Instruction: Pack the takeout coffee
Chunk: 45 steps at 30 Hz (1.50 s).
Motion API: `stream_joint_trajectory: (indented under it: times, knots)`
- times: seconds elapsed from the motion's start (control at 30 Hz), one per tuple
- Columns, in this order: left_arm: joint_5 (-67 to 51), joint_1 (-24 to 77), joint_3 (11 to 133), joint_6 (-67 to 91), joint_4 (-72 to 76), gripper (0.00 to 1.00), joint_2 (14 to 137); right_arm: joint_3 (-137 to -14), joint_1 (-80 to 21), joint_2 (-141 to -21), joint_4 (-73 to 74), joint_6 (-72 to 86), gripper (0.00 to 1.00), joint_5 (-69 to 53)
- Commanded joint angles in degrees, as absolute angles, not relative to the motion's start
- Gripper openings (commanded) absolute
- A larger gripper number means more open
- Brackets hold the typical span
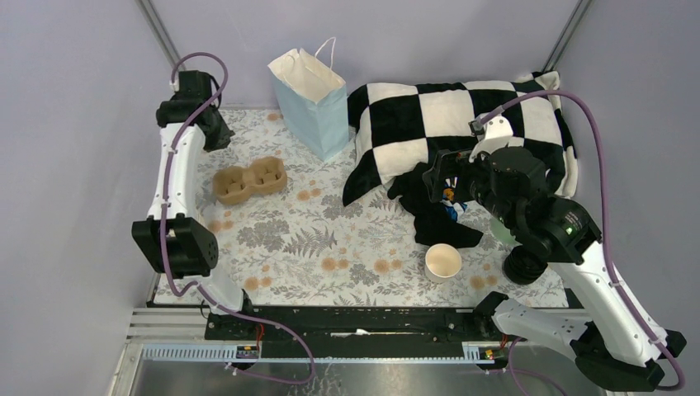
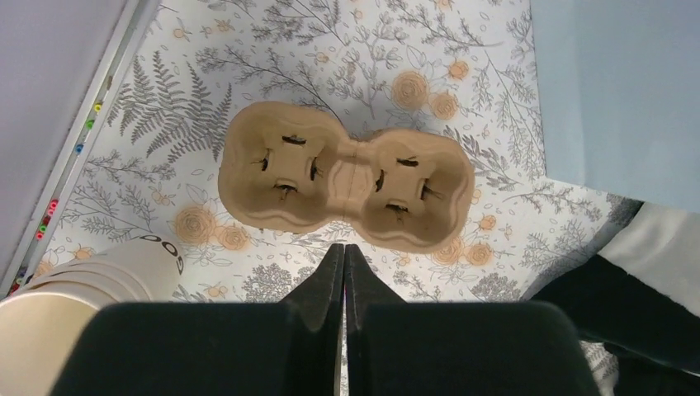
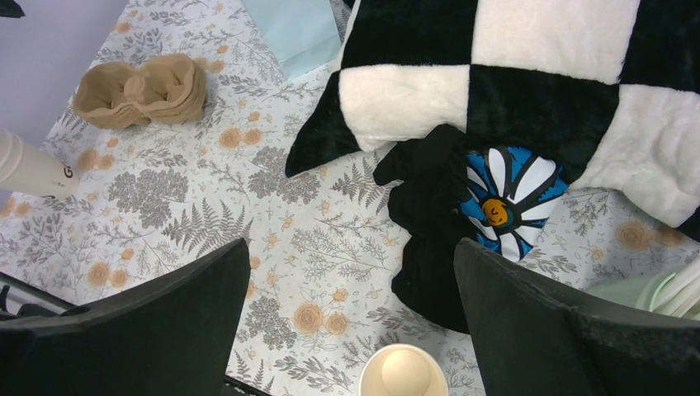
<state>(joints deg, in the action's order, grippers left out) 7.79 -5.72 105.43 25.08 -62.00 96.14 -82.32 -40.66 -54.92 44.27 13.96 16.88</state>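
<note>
The takeout coffee cup (image 1: 443,262) stands upright on the floral tablecloth at the front right, lidless and empty. It also shows at the bottom edge of the right wrist view (image 3: 404,373). My right gripper (image 1: 442,186) (image 3: 351,247) hangs open and empty well above the table, with the cup below and just nearer than the gap between its fingers. My left gripper (image 1: 216,132) (image 2: 345,252) is shut and empty at the far left. It hovers above the brown two-cup carrier (image 1: 249,180) (image 2: 347,177) (image 3: 140,89).
A light blue paper bag (image 1: 312,103) stands at the back. A black-and-white checked pillow (image 1: 454,124) and a black daisy-print cloth (image 3: 437,231) lie beside the cup. A mint-green cup of straws (image 3: 652,289) stands right of it. Nested cream cups (image 2: 49,305) stand at the left.
</note>
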Motion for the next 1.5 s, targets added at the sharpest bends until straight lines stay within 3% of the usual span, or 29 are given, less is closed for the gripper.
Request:
stream_joint_trajectory:
  times: [0.0, 0.17, 0.3, 0.4, 0.67, 0.8, 0.97, 1.1, 1.33, 1.47]
  knots:
    - [12.76, -1.24, 104.02, 23.93, -61.99, 0.00, 96.52, -83.15, -41.00, -53.70, 41.88, 15.10, 1.00, 15.68]
    - [4.47, -0.67, 98.92, 21.40, -57.83, 0.03, 96.90, -82.36, -40.96, -52.74, 42.68, 16.03, 1.00, 16.12]
    - [-2.41, 1.38, 96.19, 20.66, -54.19, 0.35, 99.33, -82.19, -40.96, -52.69, 43.00, 16.01, 1.00, 16.49]
    - [-4.08, 3.67, 94.77, 20.81, -50.48, 0.50, 102.67, -82.45, -40.96, -53.10, 42.85, 15.54, 1.00, 16.66]
    - [-4.54, 5.26, 97.73, 21.68, -48.12, 0.62, 110.40, -82.96, -41.00, -53.46, 43.51, 14.81, 1.00, 18.34]
    - [-0.49, 7.53, 100.97, 20.76, -50.70, 0.60, 114.23, -82.68, -40.98, -53.63, 43.24, 14.79, 1.00, 18.72]
    - [3.89, 8.17, 102.90, 21.06, -51.40, 0.49, 116.07, -83.18, -40.96, -54.11, 43.28, 14.09, 1.00, 19.22]
    - [3.63, 8.17, 104.94, 21.22, -51.65, 0.50, 117.64, -83.37, -40.97, -54.38, 43.59, 13.87, 1.00, 19.21]
    - [2.92, 8.17, 106.73, 22.50, -52.36, 0.34, 119.69, -83.84, -40.96, -54.84, 43.76, 13.54, 1.00, 19.16]
    - [3.44, 8.17, 107.06, 22.28, -52.90, 0.33, 120.42, -83.85, -40.96, -54.85, 43.78, 13.54, 1.00, 19.25]
